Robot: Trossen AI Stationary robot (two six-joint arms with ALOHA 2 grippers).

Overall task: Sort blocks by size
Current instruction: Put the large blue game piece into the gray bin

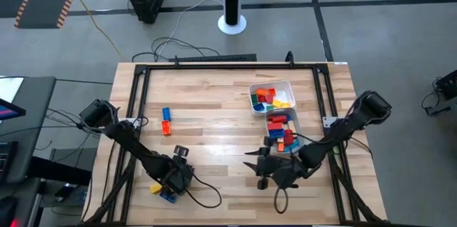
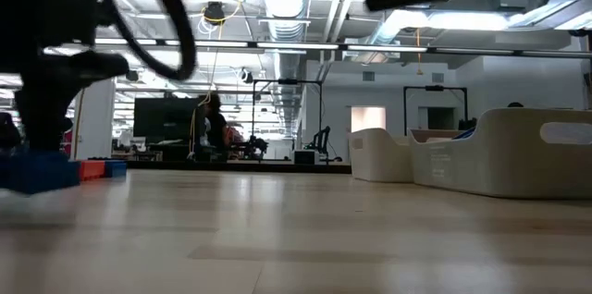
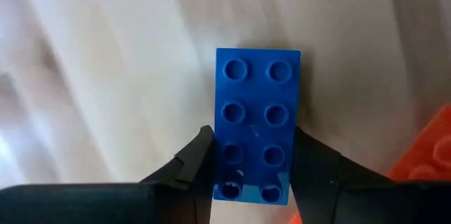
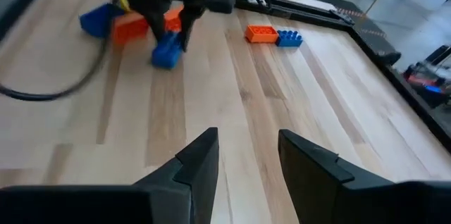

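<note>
left gripper (image 3: 250, 175): fingers astride long blue block (image 3: 256, 122), at table's (image 1: 214, 106) near-left edge
right gripper (image 4: 246, 160): part-open, empty (bare wood ahead)
most other blocks (image 1: 273, 100): in tubs (image 1: 288, 85), table's right side

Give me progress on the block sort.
Done: an orange-and-blue pair and a small pile lie out on the table. In hand: left pincer straddles a long blue block. Left: both tubs hold many blocks; right pincer is open, empty.
</note>
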